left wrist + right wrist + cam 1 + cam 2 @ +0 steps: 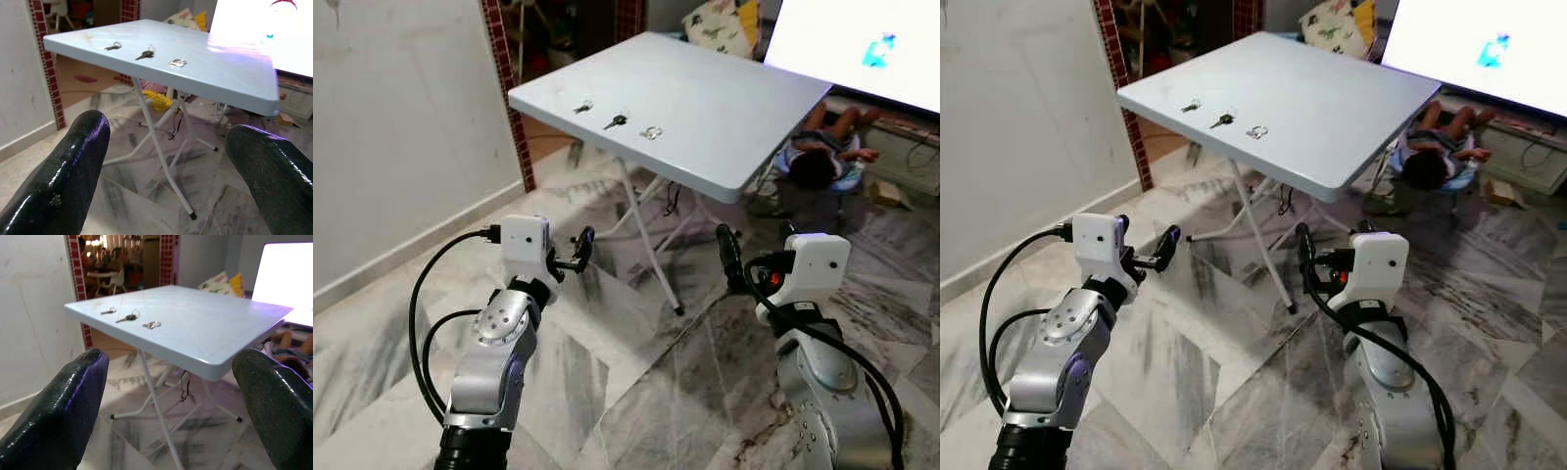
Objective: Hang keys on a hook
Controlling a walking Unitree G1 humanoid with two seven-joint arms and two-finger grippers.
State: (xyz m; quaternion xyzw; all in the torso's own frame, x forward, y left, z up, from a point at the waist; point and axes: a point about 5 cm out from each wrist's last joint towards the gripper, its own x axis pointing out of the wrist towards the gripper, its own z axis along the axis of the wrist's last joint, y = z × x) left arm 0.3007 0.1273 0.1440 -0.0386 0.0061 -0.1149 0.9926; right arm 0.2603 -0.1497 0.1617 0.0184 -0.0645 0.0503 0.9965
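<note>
both arms (499,343) raised, jaws spread

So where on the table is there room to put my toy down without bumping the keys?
The keys lie in a short row near the table's left edge, so that strip is crowded. Everything from the row toward the far corner and right edge is bare white top. Both claws, left and right, hang open above the floor, short of the table.
</note>
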